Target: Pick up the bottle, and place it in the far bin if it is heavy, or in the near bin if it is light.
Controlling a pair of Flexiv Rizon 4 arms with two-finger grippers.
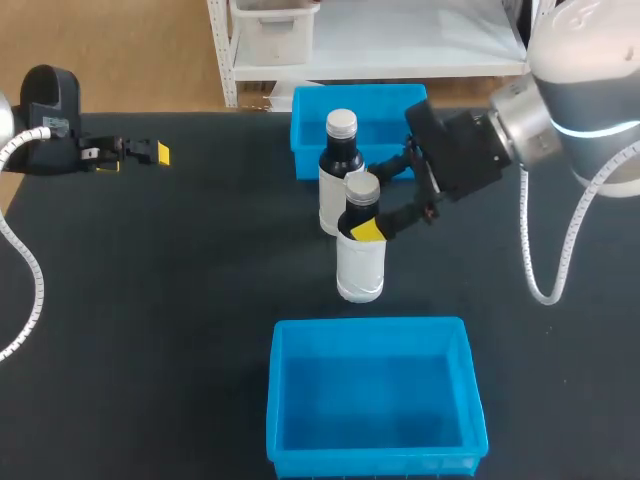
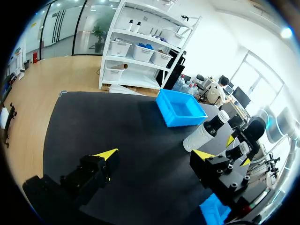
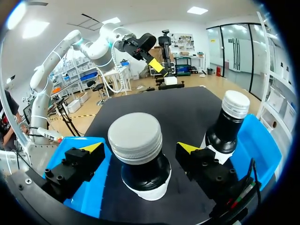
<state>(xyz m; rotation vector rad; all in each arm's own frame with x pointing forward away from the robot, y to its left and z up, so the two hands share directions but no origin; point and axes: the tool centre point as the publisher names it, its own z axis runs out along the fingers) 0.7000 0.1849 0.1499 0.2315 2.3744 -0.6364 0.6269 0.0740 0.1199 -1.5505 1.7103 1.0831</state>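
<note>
1. The front bottle (image 1: 360, 250) stands upright on the black table (image 1: 180, 300), between the far bin (image 1: 305, 150) and the near bin (image 1: 370, 322), just in front of a second bottle (image 1: 340, 165).
2. The right gripper (image 3: 139, 150) straddles the front bottle's neck with its fingers parted, not clamping it.
3. The left gripper (image 2: 154, 154) is spread wide and holds nothing, at the table's left side, well apart from both bottles.

Right end effector (image 1: 374, 203) at centre, fingers wide apart; left end effector (image 1: 140, 153) out left, likewise apart.
</note>
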